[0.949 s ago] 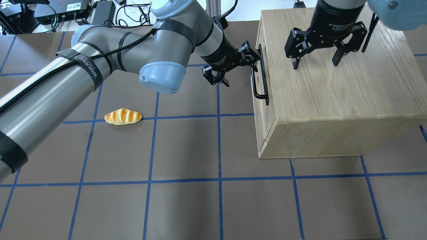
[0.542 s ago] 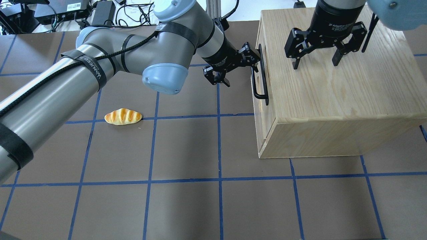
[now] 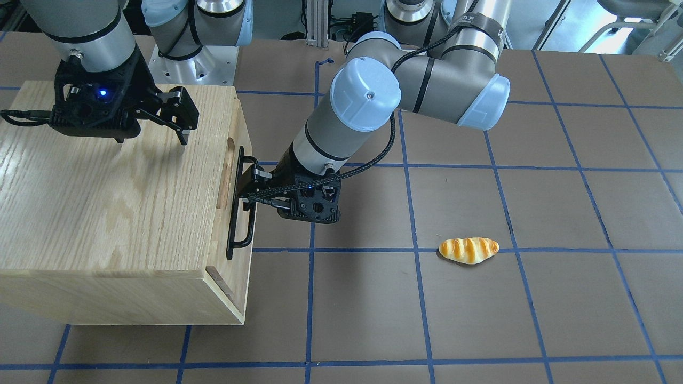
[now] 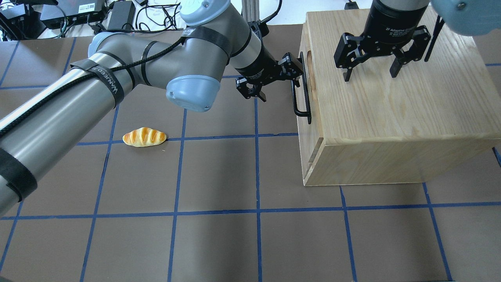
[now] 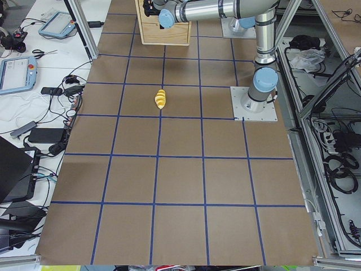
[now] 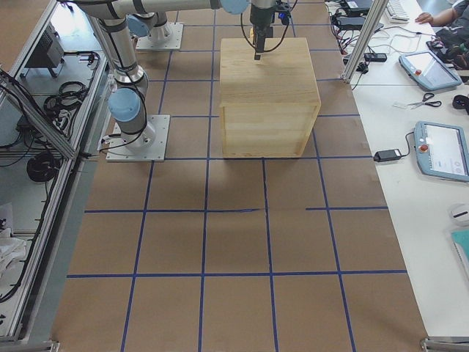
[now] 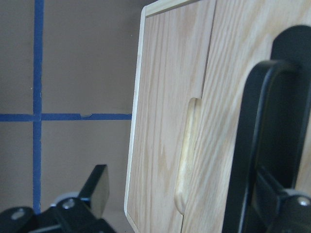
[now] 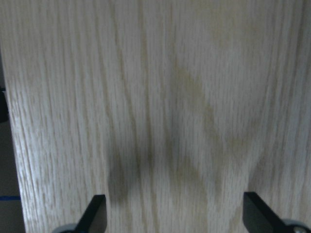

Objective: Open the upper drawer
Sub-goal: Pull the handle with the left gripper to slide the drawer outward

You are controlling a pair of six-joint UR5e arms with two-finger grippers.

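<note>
**Upper drawer** point(image 4: 315, 131): light wood box drawer. Its front panel carries a long black metal bar handle point(image 3: 232, 229) and an oblong slot cutout point(image 3: 224, 173). It is seated at the top of a large oak-grain cabinet point(image 4: 391, 109), with the panel standing a little out from the cabinet's face. The front faces the robot's left. The handle's long axis is level and runs from the robot's side toward the operators' side. **Left gripper** point(image 4: 280, 87): directly before the panel, jaws apart. One finger point(image 7: 279, 204) is hooked at the bar near its middle, and the other is clear of it. **Right gripper** point(image 4: 370, 74): poised over the cabinet's top, jaws spread wide, holding nothing. **Surface:** brown tabletop point(image 4: 219, 176) with a blue tape grid. A glazed yellow bread roll point(image 4: 144, 137) lies well apart from the cabinet. **Surroundings:** aluminium frame posts, loose cables, and teach pendants point(image 6: 440, 150) on white side benches.
</note>
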